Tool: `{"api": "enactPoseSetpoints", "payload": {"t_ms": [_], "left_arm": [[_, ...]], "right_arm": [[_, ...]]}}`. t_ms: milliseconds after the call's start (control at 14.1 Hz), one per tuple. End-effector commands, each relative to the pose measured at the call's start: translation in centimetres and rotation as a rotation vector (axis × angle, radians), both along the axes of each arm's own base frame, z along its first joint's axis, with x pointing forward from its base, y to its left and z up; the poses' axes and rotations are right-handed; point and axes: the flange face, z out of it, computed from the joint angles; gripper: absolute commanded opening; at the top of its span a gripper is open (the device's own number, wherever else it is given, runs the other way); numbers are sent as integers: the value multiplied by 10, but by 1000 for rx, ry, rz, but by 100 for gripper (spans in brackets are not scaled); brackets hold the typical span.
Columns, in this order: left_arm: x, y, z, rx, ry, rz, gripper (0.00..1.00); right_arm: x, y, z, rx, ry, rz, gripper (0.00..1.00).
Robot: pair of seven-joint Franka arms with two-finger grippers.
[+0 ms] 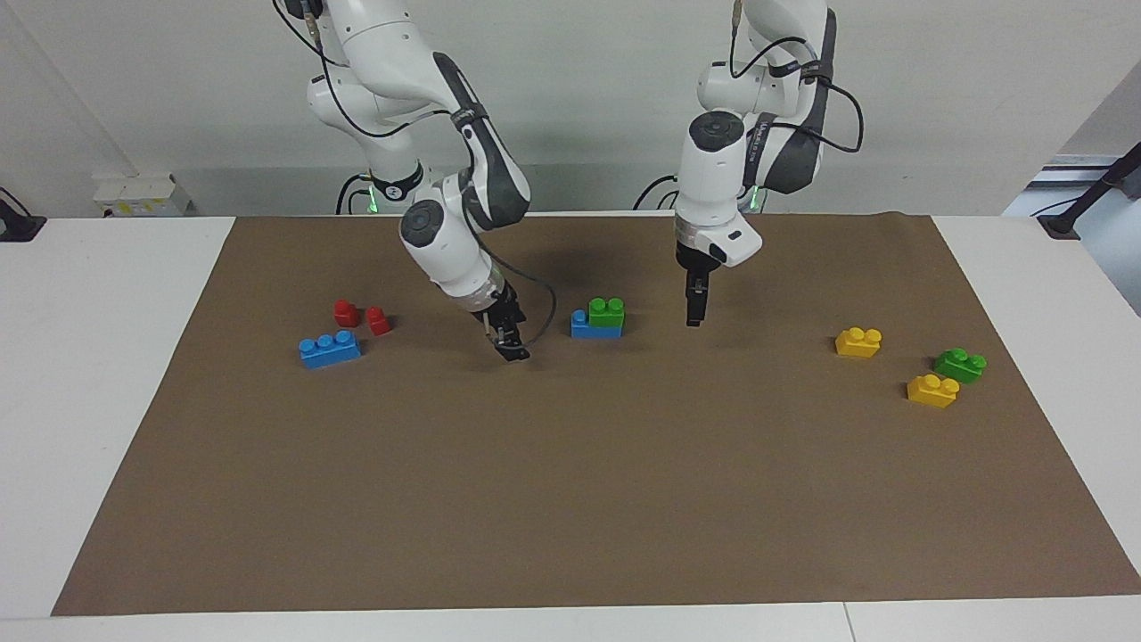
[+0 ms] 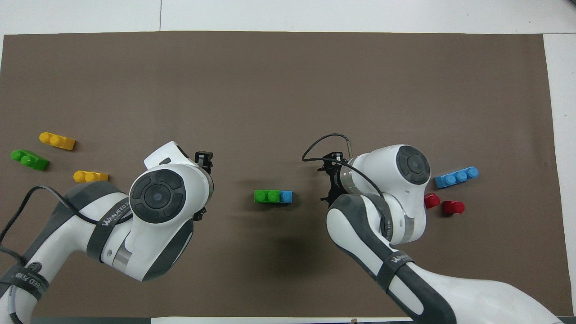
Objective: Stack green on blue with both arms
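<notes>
At mid-tabletop a green brick (image 1: 607,311) sat on a blue brick (image 1: 595,328), covering the studs toward the left arm's end and leaving one blue stud bare toward the right arm's end; the stack looked seated and level, so I judged the task essentially complete. Neither gripper touched it. The left gripper (image 1: 693,314) hung just beside the stack toward the left arm's end, pointing straight down with nothing in it; its fingers were fully parted. The right gripper (image 1: 511,346) was tilted, low over the brown mat (image 1: 570,499) toward the right arm's end of the stack, also carrying nothing, its fingers wide apart; whether they were still moving I could not tell. Flanking the stack from both ends fitted a two-arm placement, one bracing, one pressing, though that is my inference. A spare blue brick (image 1: 330,349) lay near two red bricks (image 1: 361,316) toward the right arm's end. A spare green brick (image 1: 960,365) lay between two yellow bricks (image 1: 858,341) toward the left arm's end, untouched and well apart from the stack.
</notes>
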Motion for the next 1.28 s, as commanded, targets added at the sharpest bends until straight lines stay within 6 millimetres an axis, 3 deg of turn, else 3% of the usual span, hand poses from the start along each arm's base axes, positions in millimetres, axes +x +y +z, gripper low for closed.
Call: {"api": "enactPoseSetpoints", "payload": {"t_ms": [0, 354, 638, 850, 1204], "left_arm": [[9, 19, 7, 23, 24, -87, 100], [44, 70, 29, 45, 58, -300, 100], [66, 120, 41, 48, 144, -537, 100], [74, 155, 49, 52, 176, -681, 100], [87, 210, 75, 27, 216, -1068, 100]], "right_arm": [[20, -45, 36, 16, -47, 210, 100], [48, -127, 99, 15, -126, 577, 100], [54, -179, 138, -29, -146, 843, 100], [51, -202, 174, -52, -193, 992, 100], [35, -213, 228, -125, -262, 1147, 100]]}}
